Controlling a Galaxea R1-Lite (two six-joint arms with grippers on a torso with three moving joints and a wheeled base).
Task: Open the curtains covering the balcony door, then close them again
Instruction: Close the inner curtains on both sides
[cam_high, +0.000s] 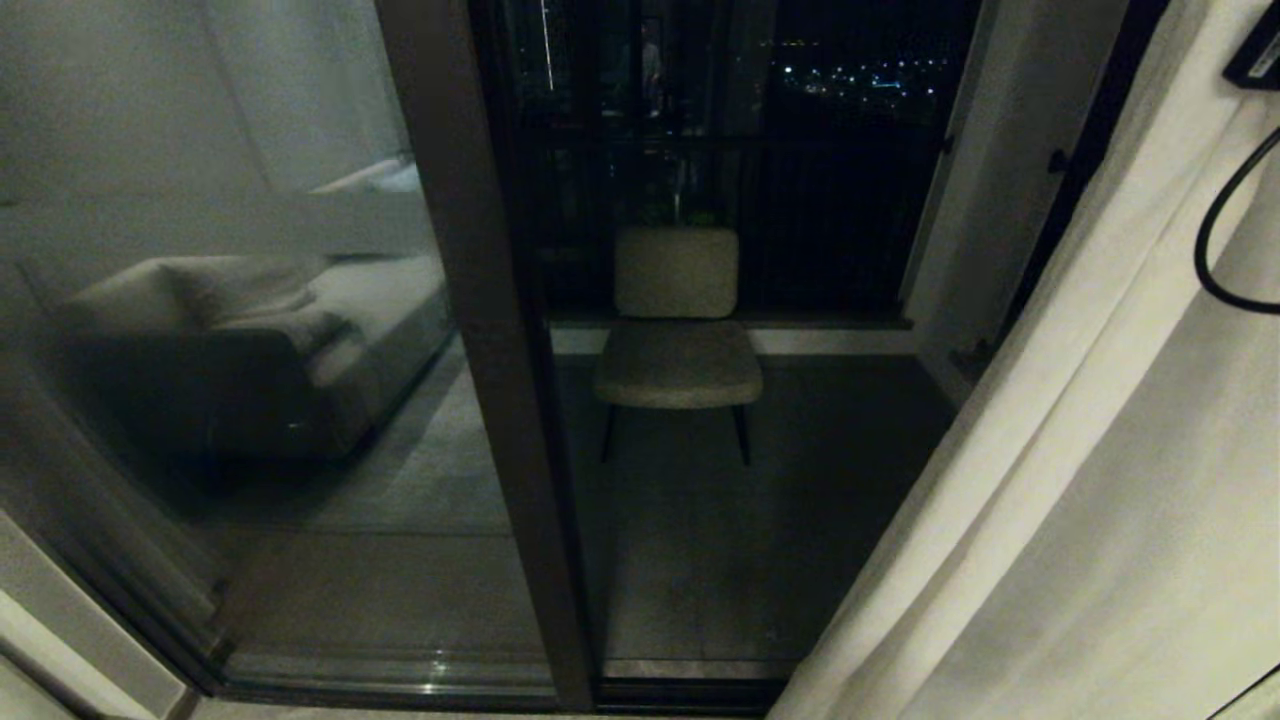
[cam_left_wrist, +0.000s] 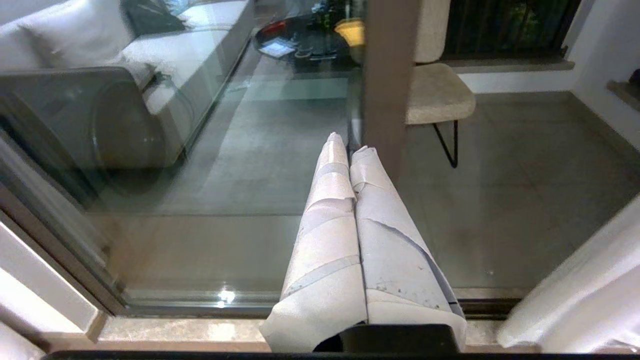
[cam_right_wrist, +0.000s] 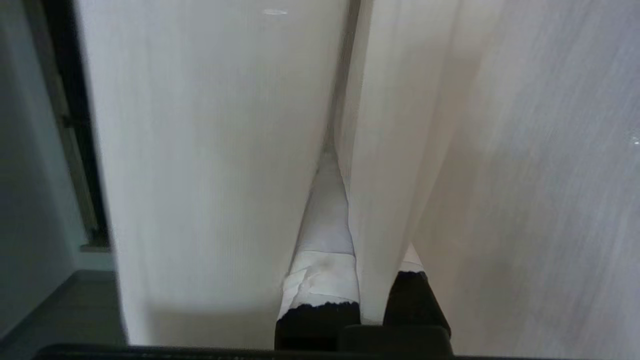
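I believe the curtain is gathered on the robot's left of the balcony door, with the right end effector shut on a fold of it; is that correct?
Not quite: the curtain is gathered on the robot's right of the balcony door, as the head view shows. The rest holds: in the right wrist view the right end effector is shut on a fold of it.

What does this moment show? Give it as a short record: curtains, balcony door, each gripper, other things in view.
curtains: cream curtains bunched at the robot's right, leaving most of the glass uncovered
balcony door: dark-framed balcony door, panes exposed, reflecting a sofa
right gripper: right gripper shut on a fold of the curtains, fabric pinched between its fingers
left gripper: left gripper shut, empty, pointing at the glass, away from the fabric
beyond the glass: chair on the balcony floor
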